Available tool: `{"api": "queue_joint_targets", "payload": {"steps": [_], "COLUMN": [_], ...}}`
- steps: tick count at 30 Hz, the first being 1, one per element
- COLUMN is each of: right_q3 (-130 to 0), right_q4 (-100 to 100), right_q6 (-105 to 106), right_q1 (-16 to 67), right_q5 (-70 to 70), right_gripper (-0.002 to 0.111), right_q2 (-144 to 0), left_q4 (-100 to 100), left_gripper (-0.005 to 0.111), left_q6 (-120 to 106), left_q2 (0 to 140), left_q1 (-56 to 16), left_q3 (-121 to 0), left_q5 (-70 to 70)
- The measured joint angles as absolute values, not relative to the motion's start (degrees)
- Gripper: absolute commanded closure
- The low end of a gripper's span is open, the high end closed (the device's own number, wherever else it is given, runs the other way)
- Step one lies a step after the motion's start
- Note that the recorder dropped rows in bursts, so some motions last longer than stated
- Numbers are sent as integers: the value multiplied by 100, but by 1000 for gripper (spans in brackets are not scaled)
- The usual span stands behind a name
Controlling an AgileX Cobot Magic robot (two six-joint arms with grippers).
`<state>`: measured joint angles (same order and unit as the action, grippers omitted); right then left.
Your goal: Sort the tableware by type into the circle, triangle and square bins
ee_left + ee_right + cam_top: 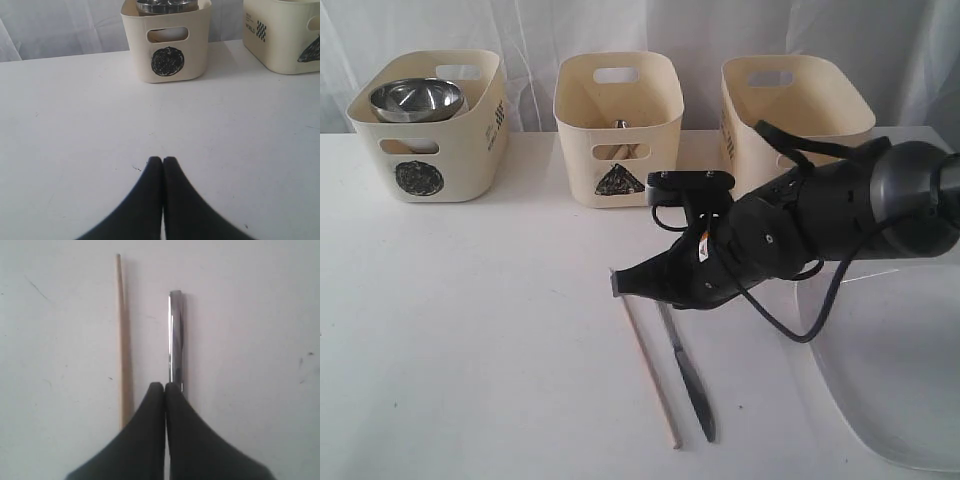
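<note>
While the right gripper (617,283) hangs, its tips pressed together, over the ends of the knife (690,380) and wooden chopstick (651,372) lying side by side on the surface (470,330), the left gripper (162,161) is pressed together too.

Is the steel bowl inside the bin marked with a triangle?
No, the steel bowl sits in the circle bin, at the left of the exterior view.

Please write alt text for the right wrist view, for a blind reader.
The right gripper, jaws shut, sits at one end of a steel knife on a white table. A wooden chopstick lies parallel beside the knife, not touching it.
</note>
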<state>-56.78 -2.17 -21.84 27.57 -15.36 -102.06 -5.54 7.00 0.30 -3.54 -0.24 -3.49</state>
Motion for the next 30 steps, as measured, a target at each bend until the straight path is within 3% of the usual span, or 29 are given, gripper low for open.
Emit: {"api": "queue_joint_targets", "payload": {"steps": [2, 4, 6, 8, 30], "right_q3": [-5678, -5678, -5678, -5678, -7191], "right_q4": [-258, -349, -405, -416, -688], "right_q6": [-2137, -2137, -2137, -2069, -1995], "right_q1": [2757, 2757, 2757, 2757, 2852], "right_q5": [-1549, -1588, -1602, -1602, -3255], "right_gripper": [106, 95, 77, 67, 67], "right_q2": [-10144, -10144, -10144, -10144, -11436], "left_q4": [-554, -554, -554, -544, -544], "left_gripper": [107, 107, 107, 107, 107], "left_q6": [700, 700, 700, 700, 700], "left_q2": [30, 30, 30, 30, 30], "left_q1": [-354, -354, -354, -354, -354], "left_q3": [-24, -24, -24, -24, -24], "left_q5": [-349, -349, -349, -349, -349]}}
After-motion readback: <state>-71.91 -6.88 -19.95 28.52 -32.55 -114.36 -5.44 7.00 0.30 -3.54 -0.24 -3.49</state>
